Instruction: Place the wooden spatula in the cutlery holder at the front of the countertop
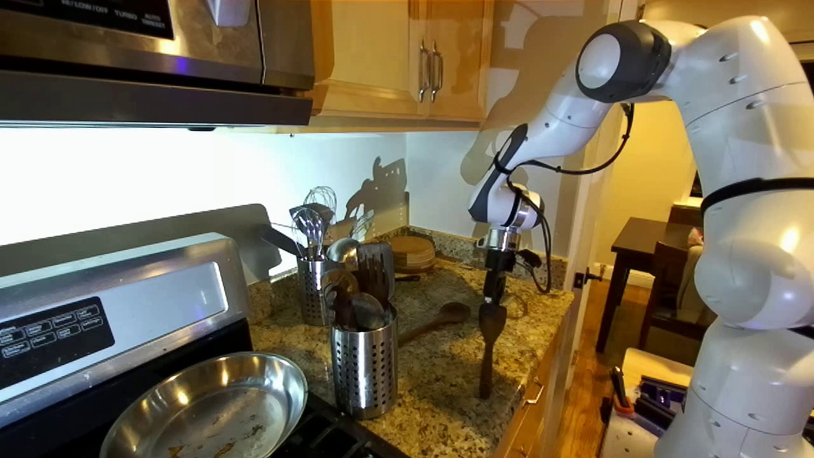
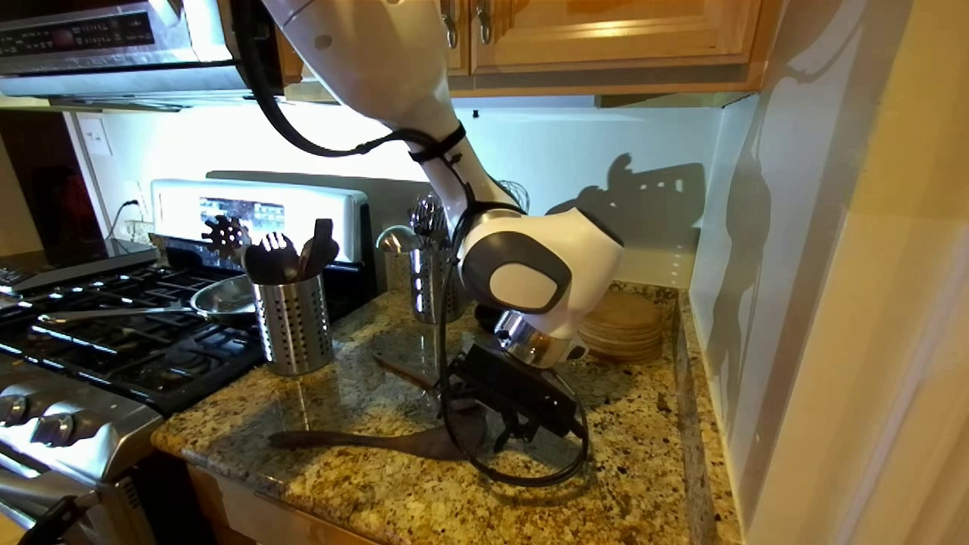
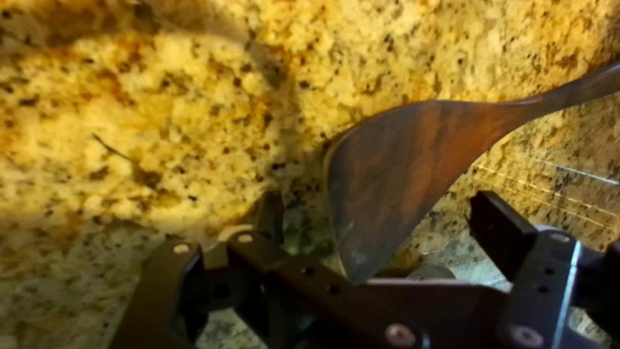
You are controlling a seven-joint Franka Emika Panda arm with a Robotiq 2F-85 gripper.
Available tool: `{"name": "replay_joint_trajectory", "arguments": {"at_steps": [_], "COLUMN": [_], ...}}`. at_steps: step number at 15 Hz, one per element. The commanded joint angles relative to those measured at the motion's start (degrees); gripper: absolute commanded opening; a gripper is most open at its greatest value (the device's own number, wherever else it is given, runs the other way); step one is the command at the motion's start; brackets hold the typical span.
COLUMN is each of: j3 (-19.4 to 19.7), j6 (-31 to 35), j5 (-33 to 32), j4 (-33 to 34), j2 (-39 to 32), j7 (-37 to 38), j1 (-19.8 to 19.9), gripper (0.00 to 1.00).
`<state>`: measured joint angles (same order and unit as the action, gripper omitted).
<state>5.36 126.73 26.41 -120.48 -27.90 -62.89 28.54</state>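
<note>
Black jointed fingers (image 3: 503, 237) stand wide apart at a brown, flat-headed wooden spatula (image 3: 392, 184)

Nearest in the wrist view, the fingers have hold of nothing: the spatula's grained, red-streaked head shows in the gap, granite visible on both sides of it. Lying on the speckled tan granite tabletop (image 2: 636, 462), the spatula points its long slim handle toward the black-and-steel stove (image 2: 144, 348), the handle's end near the front edge. A stretch of stone lies between it and the straight-sided, perforated stainless-steel holder (image 2: 297, 333), upright near the stove-side edge with dark utensils (image 2: 272, 261) inside. Near the spatula's head is a brown wooden spoon (image 1: 454, 313) with a rounded bowl. Farther back stand another perforated steel holder (image 1: 313, 294) with wire whisks (image 1: 310, 228) and a stack of round tan discs (image 1: 412, 254).
</note>
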Motion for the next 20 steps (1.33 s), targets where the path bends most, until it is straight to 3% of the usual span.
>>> {"name": "replay_joint_trajectory", "arguments": {"at_steps": [1, 5, 7, 10, 12, 15, 18, 20], "j3": [0.74, 0.18, -0.05, -0.33, -0.39, -0.07, 0.37, 0.51], "j6": [-0.38, -0.93, -1.1, -1.24, -1.13, -0.21, 0.24, 0.31], "j5": [1.38, 3.09, 3.78, 4.62, 4.57, 3.54, 2.94, 2.56], "j4": [1.79, 3.13, 3.58, 3.79, 3.34, 2.0, 1.39, 1.02], "j2": [-1.38, -3.33, -4.11, -4.47, -3.94, -2.63, -1.98, -1.48], "j7": [-0.89, -1.74, -2.07, -2.59, -2.59, -2.02, -2.07, -1.93], "j1": [1.18, 2.32, 2.59, 2.76, 2.49, 1.59, 1.47, 1.25], "gripper": [1.0, 1.0, 0.93, 0.73, 0.69, 0.76, 0.96, 1.0]}}
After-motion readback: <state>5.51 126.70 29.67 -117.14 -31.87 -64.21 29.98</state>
